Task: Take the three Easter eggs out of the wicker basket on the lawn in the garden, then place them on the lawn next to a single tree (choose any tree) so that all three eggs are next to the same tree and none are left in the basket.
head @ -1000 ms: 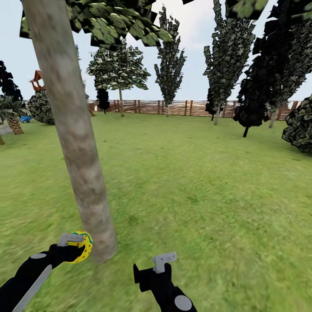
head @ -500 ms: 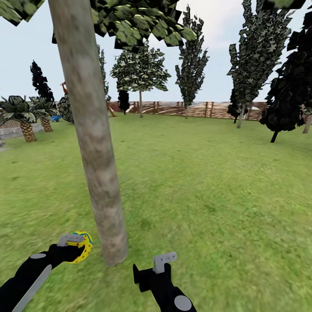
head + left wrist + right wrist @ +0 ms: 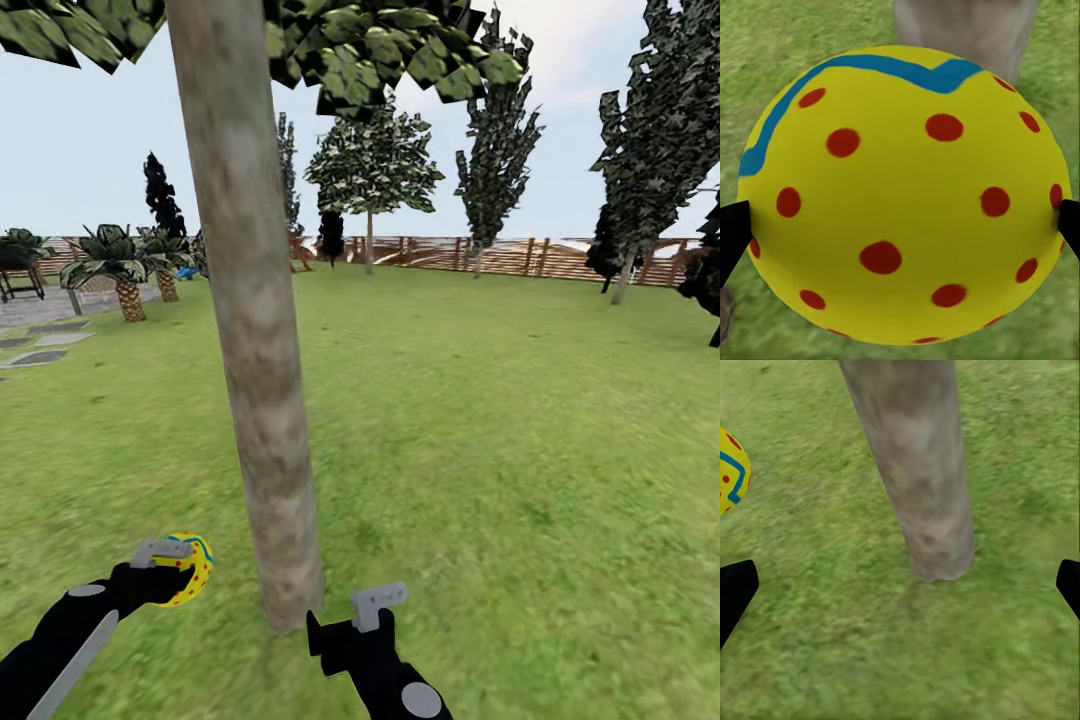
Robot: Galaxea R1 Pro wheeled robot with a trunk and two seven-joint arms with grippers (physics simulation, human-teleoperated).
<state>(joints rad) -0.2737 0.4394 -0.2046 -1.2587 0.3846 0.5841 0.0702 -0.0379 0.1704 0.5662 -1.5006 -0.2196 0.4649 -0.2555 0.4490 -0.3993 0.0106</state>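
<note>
The left hand (image 3: 178, 566) is gripping one Easter egg (image 3: 190, 570), holding it above the lawn (image 3: 480, 420) just beside the base of the tree (image 3: 255, 330), whose trunk is standing between the two arms in the head view. The right hand (image 3: 378, 600) is hanging empty with its fingers spread, pointing at the foot of the trunk. The step in hand is judged to be the placing of this egg: the next move calls for lowering it onto the grass close to the trunk and letting go gently, so that it is not rolling away.
</note>
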